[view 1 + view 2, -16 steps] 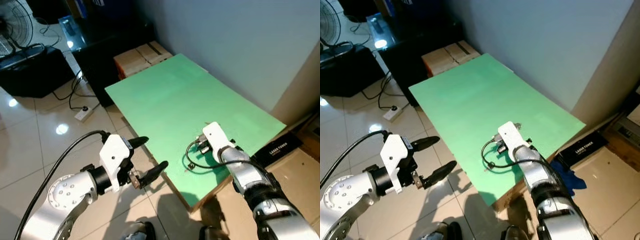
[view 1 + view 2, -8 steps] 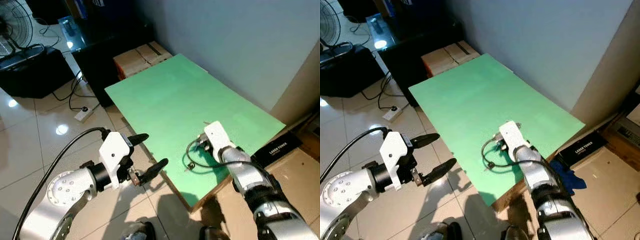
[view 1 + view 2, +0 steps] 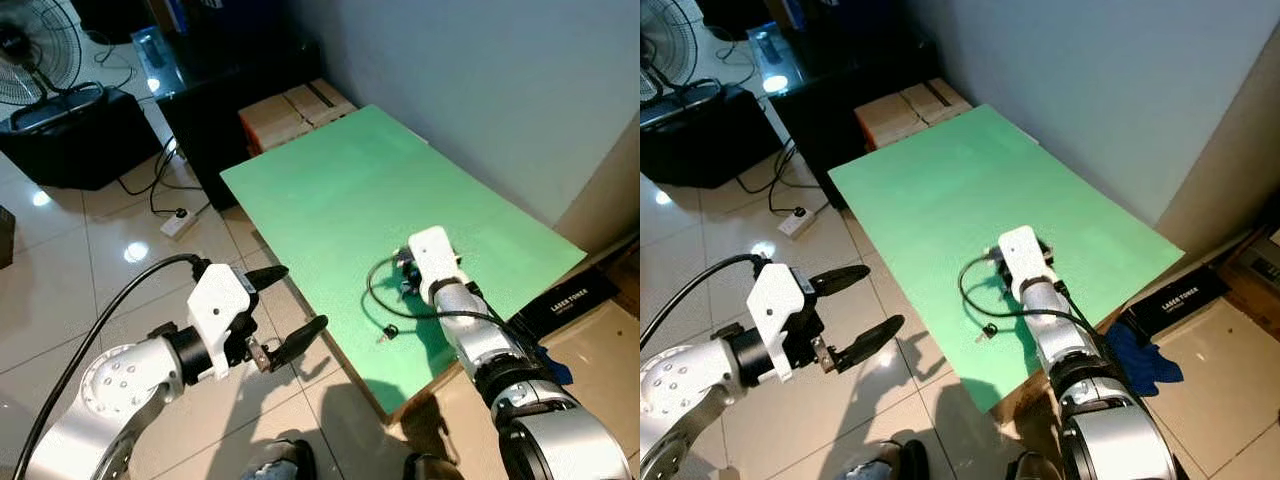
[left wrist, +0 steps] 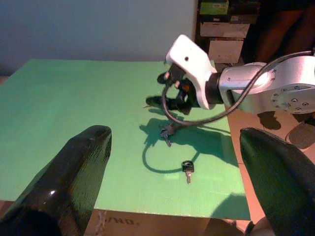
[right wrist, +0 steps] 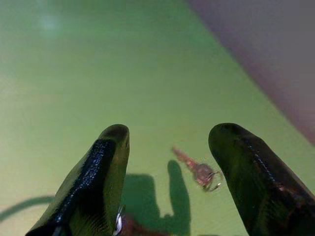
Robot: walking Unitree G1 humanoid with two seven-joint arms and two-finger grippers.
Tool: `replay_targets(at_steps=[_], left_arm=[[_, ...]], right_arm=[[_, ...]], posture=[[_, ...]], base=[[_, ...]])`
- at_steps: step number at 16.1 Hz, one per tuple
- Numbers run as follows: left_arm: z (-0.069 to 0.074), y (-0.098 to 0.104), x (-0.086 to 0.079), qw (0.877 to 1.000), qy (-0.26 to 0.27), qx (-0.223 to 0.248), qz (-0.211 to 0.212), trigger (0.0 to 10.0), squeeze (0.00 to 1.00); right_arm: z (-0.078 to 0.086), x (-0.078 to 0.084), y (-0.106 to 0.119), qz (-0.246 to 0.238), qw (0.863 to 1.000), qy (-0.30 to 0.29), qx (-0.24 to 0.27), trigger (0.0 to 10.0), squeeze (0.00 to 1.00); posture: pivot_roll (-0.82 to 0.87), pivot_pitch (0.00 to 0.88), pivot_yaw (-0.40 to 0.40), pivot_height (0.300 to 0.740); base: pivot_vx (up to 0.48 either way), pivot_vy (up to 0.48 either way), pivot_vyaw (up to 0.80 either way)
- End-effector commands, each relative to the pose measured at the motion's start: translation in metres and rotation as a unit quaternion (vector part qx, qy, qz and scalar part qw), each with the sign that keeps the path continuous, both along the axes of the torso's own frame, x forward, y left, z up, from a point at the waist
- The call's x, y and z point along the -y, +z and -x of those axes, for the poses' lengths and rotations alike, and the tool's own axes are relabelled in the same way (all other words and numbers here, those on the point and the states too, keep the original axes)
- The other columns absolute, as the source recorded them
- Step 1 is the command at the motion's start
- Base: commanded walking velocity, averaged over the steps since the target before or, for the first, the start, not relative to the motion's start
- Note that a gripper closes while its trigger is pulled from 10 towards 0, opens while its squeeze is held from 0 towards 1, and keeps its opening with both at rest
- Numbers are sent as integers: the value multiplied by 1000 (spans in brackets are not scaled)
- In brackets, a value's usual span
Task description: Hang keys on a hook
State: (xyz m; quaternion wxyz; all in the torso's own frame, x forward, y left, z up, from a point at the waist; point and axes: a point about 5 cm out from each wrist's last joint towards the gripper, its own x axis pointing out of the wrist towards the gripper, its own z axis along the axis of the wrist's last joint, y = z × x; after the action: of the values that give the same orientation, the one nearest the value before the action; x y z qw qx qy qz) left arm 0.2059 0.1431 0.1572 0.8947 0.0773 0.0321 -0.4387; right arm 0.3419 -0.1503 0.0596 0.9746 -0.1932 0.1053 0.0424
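A small key with a black head (image 3: 385, 334) lies on the green board (image 3: 330, 190) near its front edge; it is also in the left wrist view (image 4: 187, 169). My right gripper (image 3: 405, 275) hovers low over the board just beyond that key, open, with a small reddish key (image 5: 199, 169) on the board between its fingers (image 5: 106, 167). A black cable (image 3: 372, 295) loops from that wrist over the board. My left gripper (image 3: 300, 297) hangs open over the tiled floor, left of the board, holding nothing.
Cardboard boxes (image 3: 290, 110) and a black cabinet (image 3: 230, 80) stand beyond the board's far end. A fan (image 3: 35, 50), a black case (image 3: 70, 140) and a power strip (image 3: 180, 222) are on the floor at left. A black box (image 3: 580, 295) and blue cloth (image 3: 1145, 360) lie at right.
The camera has shifted a little. My right gripper has edged farther across the board, away from the black-headed key. My left gripper has barely moved and stays open.
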Motion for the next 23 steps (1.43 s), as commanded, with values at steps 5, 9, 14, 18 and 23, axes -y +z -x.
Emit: replay_targets(at_steps=[5,9,14,18,23], left_arm=[[4,5,-4,1000,9,4,5,10000,0],[6,6,-4,1000,12,3,8,10000,0],[7,7,-4,1000,9,0,11,10000,0],[9,9,-5,1000,7,-2,6,10000,0],[13,11,-9,1000,8,-7,-1,10000,0]], right_arm=[[19,-33,-23,-72,997,-4,-16,10000,0],[31,-36,-37,-103,994,-27,-33,10000,0],[42,-25,-51,-108,990,-72,-58,10000,0],[43,-15,-53,-107,989,-77,-60,10000,0],[37,-4,-46,-103,991,-74,-46,10000,0]], posture=[[176,145,130,740],[183,152,126,740],[183,158,131,740],[200,174,140,740],[221,194,153,740]], base=[[0,0,0],[0,0,0],[0,0,0],[0,0,0],[0,0,0]])
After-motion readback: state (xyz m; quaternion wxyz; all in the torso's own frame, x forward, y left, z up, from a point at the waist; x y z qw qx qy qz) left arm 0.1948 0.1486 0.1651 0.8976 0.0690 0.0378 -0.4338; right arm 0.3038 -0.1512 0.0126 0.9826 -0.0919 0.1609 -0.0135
